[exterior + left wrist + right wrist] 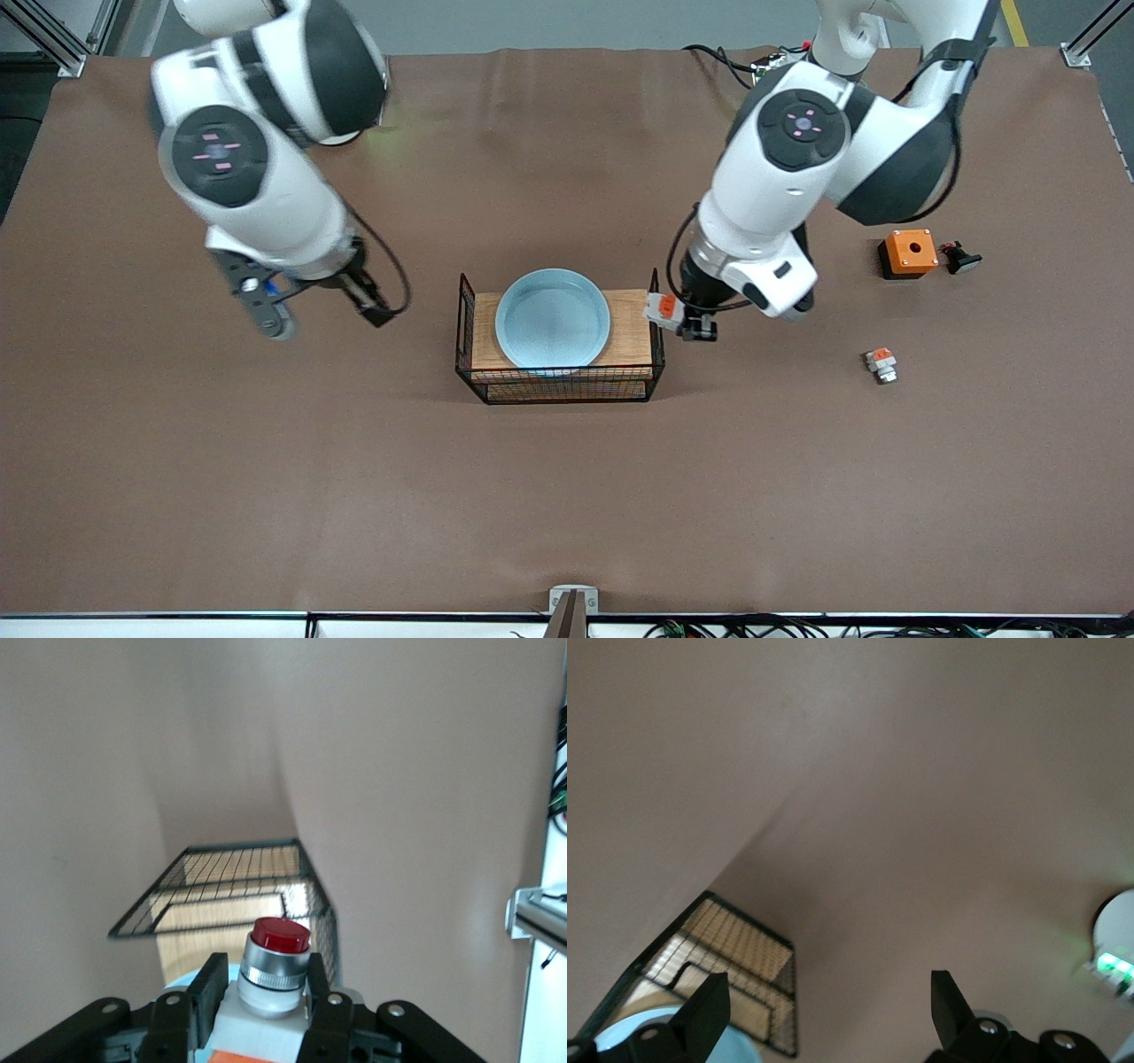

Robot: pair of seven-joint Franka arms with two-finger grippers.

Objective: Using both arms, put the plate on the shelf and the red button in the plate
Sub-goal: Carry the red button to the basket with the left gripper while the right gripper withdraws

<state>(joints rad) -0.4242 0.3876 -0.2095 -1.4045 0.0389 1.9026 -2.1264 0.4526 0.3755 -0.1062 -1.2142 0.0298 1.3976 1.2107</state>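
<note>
While the plate [553, 319] sits on the rack [560, 383] mid-surface and the spread right hand [314, 306] waits empty, the left hand [687, 321], pinching the red button [663, 307] over the rack's end, should lower squarely before releasing.

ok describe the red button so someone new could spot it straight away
Find the wire rack mid-table with the light-blue plate on its wooden top. At the rack's end toward the left arm, the left gripper is shut on the red button. Unlike the similar part lying on the table, its cap is dark red.
</note>
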